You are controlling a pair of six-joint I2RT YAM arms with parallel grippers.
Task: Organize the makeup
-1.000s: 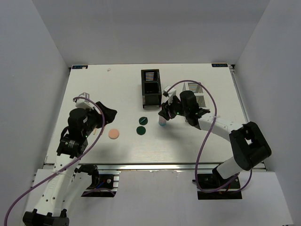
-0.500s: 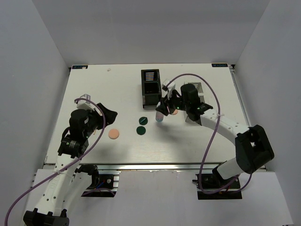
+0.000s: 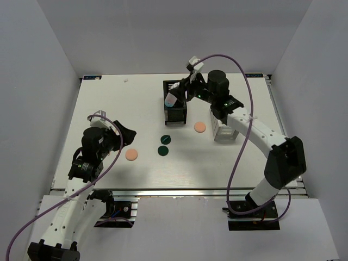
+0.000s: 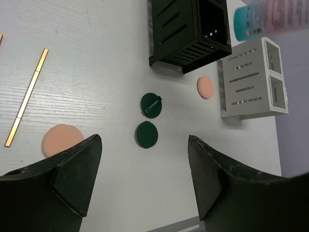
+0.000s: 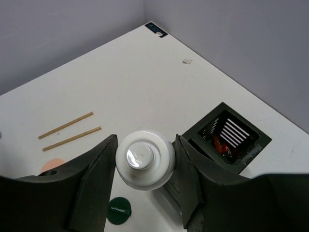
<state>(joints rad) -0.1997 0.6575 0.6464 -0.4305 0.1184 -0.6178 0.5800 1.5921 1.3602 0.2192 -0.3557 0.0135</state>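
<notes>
Above the black organizer box (image 3: 175,122), the right hand (image 5: 145,159) is clenched on the small pink bottle (image 3: 172,98), one finger on either side of its white cap, with the bottle tilted in the air. A second ago that bottle hung low, just off the box's front right corner beside the dark green discs (image 3: 164,145) — it has since been lifted and carried back over the box. With the arm gone from that spot, a peach puff (image 3: 200,127) now shows fully on the bench (image 3: 109,98), right of the box and near the white organizer box (image 3: 224,130). The second puff (image 3: 131,155) lies front-left of the box, and two tan sticks (image 4: 26,96) (clearest from the wrists) lie well to its left. The left hand (image 3: 126,136) hangs front-left of the box, fingers spread wide and grasping nothing — it has hardly shifted.
</notes>
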